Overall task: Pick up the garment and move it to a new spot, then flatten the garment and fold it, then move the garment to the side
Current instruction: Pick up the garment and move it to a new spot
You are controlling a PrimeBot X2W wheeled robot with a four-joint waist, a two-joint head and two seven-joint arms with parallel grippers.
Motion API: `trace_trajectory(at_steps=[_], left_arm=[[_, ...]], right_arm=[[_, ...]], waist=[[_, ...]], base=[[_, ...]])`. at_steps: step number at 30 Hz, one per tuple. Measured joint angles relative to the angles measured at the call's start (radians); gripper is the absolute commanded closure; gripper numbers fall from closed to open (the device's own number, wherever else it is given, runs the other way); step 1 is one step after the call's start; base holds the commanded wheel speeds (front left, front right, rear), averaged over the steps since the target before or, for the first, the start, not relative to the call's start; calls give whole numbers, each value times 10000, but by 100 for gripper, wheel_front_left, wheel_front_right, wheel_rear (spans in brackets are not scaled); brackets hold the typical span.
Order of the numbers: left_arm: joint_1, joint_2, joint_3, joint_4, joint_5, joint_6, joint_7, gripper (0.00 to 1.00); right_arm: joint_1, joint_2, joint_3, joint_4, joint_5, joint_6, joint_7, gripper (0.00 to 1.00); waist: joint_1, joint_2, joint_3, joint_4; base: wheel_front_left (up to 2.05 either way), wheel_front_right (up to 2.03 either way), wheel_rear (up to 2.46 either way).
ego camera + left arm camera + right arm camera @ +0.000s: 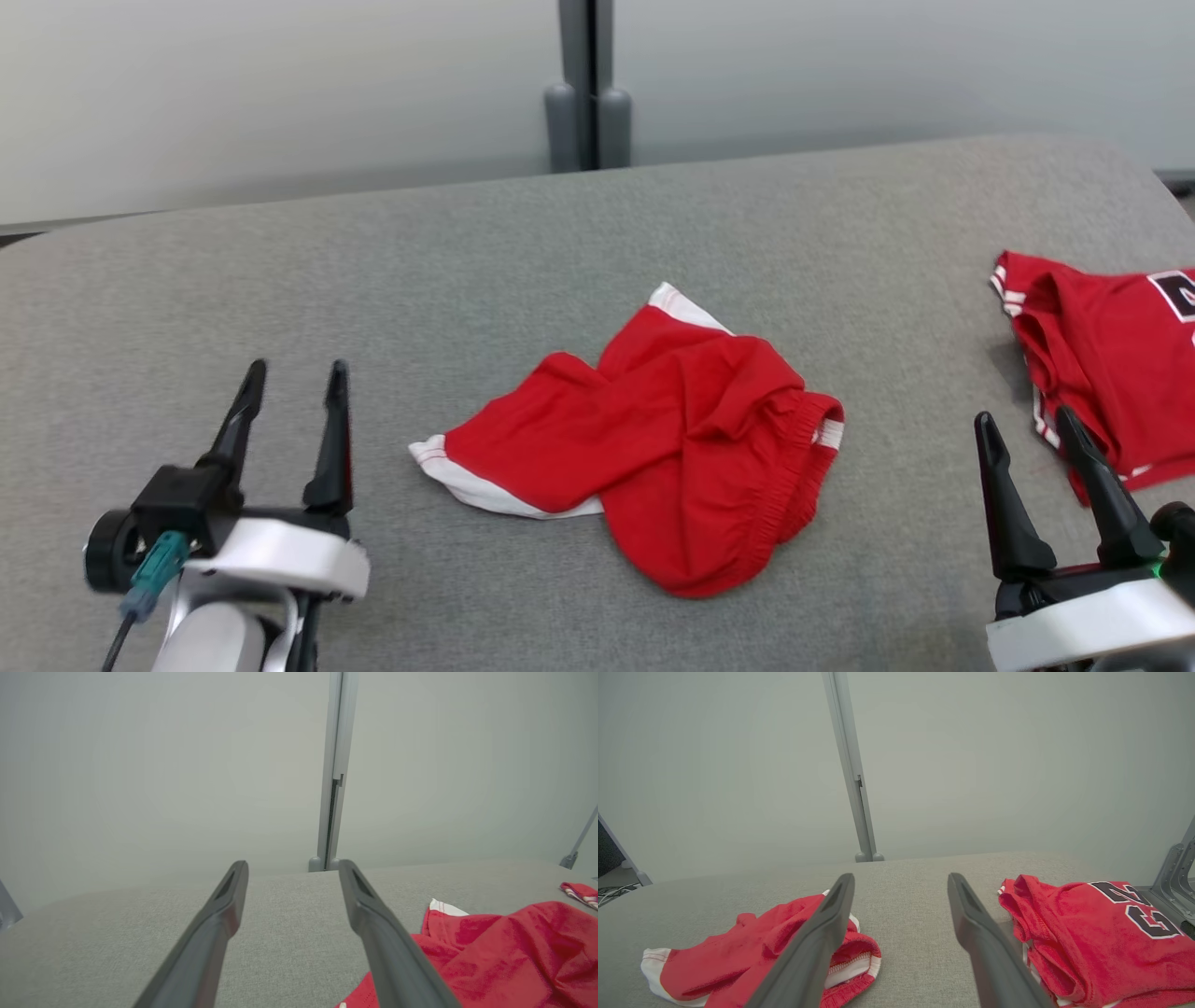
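A crumpled pair of red shorts [653,439] with white hems lies in the middle of the grey table [467,261]; it shows too as the shorts [504,952] at the lower right of the left wrist view and the shorts [738,956] at the lower left of the right wrist view. My left gripper [291,394] stands open at the lower left, well left of the shorts, holding nothing. My right gripper [1027,431] stands open at the lower right, between the shorts and a jersey, also with nothing in it.
A folded red jersey [1111,364] with a black number lies at the table's right edge, close to my right gripper; the jersey [1092,933] appears in the right wrist view too. A grey post [588,84] rises behind the table's far edge.
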Motion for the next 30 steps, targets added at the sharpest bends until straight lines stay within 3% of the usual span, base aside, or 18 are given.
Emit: trace_trajectory(at_steps=[7, 17, 30], left_arm=[[1138, 589, 316, -472, -247, -58, 77, 0], [2313, 667, 50, -1149, -316, 46, 593, 0], [2563, 723, -31, -1528, -322, 221, 763, 0]], right_arm=[[457, -73, -115, -81, -8, 0, 347, 0], [1240, -161, -201, -167, -117, 0, 757, 0], [1363, -184, -288, -374, -178, 0, 928, 0]], waist=[[0, 0, -794, 540], [0, 0, -1634, 651], [0, 0, -1681, 582]], base=[[0, 0, 0], [0, 0, 0], [0, 0, 0]])
